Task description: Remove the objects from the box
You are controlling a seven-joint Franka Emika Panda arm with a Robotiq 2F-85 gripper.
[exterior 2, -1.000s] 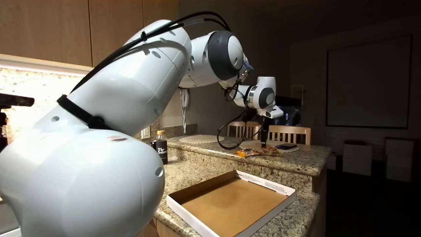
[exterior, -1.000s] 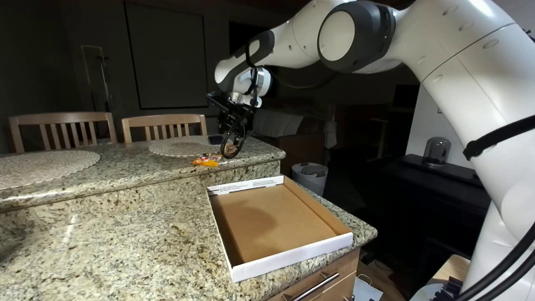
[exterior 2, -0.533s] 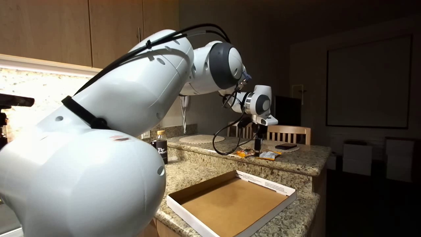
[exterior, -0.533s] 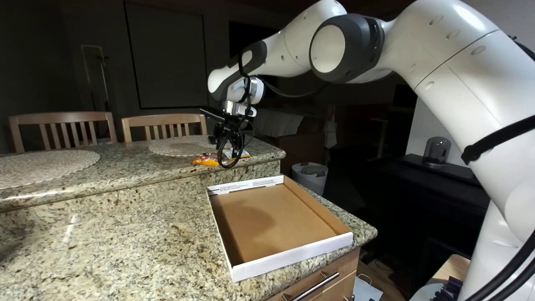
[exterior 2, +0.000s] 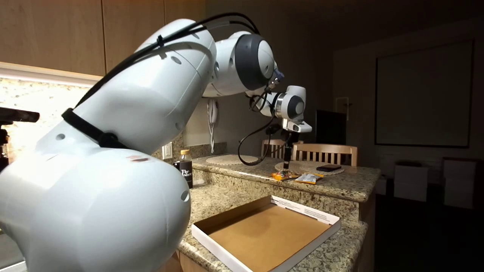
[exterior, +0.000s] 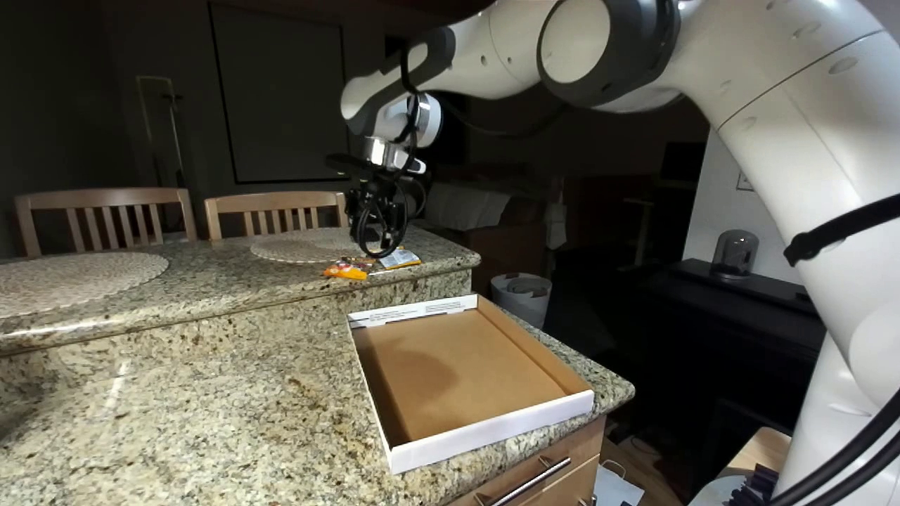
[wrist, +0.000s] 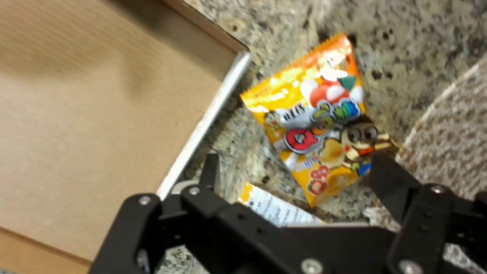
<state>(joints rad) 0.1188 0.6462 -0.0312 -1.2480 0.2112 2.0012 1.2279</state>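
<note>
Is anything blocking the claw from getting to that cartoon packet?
Nothing visible is. The claw hangs open above the cartoon packet, and the pale packet lies beside it, not on top.

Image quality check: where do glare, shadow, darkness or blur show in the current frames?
Wrist view: white glare on the cartoon-printed packet, print on the text-covered packet too soft to read, a soft shadow inside the box. Both exterior views: background very dark. In an exterior view, a shiny streak on the raised counter; in an exterior view, the backsplash looks washed out.
</note>
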